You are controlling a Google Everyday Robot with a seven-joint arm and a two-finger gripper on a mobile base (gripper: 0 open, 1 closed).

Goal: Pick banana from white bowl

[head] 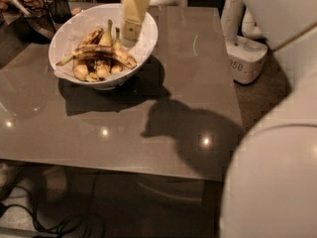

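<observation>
The white bowl (146,44) stands at the far left of the brown table (148,133). Inside it lies the banana (99,53), long, yellow mottled dark brown, stretched across the top of the pile with its thin stem pointing left. Shorter bananas with greenish stems (110,33) and small stubby pale pieces (81,71) lie around it. My gripper (131,31) hangs over the bowl's right rim, pale yellow, pointing down, just to the right of the bananas and apart from them.
My white arm fills the lower right corner (277,172). A white robot base (245,58) stands on the floor past the table's right edge. Dark containers (44,14) sit at the back left. Cables (59,222) lie on the floor below the front edge.
</observation>
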